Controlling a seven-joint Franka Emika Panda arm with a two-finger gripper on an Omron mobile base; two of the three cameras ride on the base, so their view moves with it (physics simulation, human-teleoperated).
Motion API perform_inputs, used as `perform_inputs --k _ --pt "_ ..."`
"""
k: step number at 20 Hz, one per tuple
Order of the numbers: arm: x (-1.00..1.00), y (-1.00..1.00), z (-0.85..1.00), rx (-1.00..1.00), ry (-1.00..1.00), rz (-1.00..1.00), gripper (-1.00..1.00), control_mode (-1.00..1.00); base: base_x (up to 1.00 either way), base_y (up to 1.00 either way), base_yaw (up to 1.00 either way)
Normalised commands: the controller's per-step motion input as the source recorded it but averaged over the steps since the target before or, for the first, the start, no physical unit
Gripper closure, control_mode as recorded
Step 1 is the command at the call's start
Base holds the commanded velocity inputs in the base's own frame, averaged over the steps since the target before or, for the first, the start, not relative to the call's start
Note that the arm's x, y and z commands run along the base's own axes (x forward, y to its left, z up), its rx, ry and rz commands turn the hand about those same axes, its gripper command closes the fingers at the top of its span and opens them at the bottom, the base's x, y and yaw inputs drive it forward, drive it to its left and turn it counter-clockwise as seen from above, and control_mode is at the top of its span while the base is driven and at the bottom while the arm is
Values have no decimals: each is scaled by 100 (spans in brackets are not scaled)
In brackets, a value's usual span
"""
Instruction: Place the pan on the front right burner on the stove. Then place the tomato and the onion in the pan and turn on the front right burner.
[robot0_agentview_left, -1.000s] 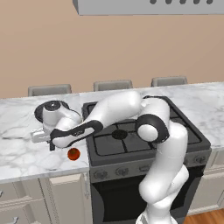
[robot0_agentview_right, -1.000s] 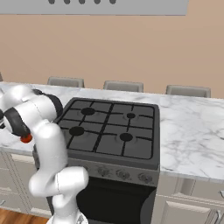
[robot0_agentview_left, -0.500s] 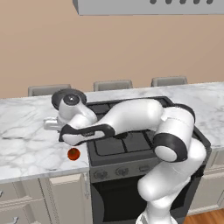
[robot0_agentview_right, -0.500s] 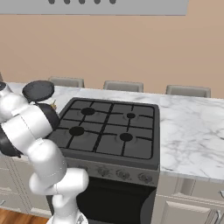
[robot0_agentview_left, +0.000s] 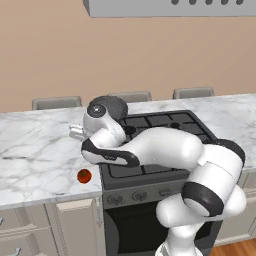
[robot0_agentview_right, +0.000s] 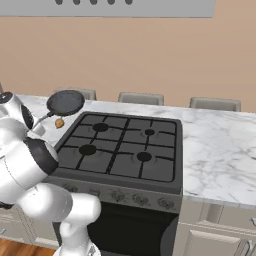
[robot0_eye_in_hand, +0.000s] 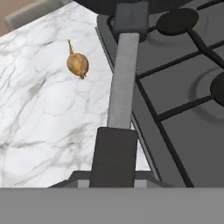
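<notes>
Claw (robot0_eye_in_hand: 114, 177) clamped on the end of the pan's black handle; hand view looks straight down the handle toward the pan body.

One pan (robot0_agentview_right: 65, 102), lifted clear of the worktop, hanging in the air over the worktop's strip just left of the stove's back left corner. Handle runs down and left from it toward the arm.

One onion (robot0_eye_in_hand: 78, 64) lying on the marble worktop (robot0_eye_in_hand: 39, 113), left of the stove's left edge, stalk tip pointing away from the claw. In the right base view it sits just below the raised pan, near the stove's back left corner.

One tomato (robot0_agentview_left: 84, 175) on the worktop near its front edge, just left of the stove's front left corner, apart from the onion.

One stove (robot0_agentview_right: 165, 172): four burners visible in the right base view, all bare. Front right burner (robot0_agentview_right: 144, 156) has nothing on it. Row of knobs along the front panel; too small to count reliably.

Arm reaches across from the stove's front, over its left half, to the worktop side. Three grey chair backs behind the worktop's far edge. Range hood overhead.
</notes>
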Motion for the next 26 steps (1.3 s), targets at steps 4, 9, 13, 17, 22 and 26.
perform_inputs --k 4,9,13,17,22,26 --pt "0 -69 11 0 2 -36 100 -100 0 0 0" --pt "0 -71 3 3 7 -36 100 -100 0 0 0" --pt "0 -72 1 6 10 -36 100 -100 0 0 0" --pt "0 -69 1 6 9 -33 100 -100 0 0 0" --pt "0 -62 2 9 12 -28 100 -100 0 0 0" --pt "0 -49 0 6 9 -24 100 -100 0 0 0"
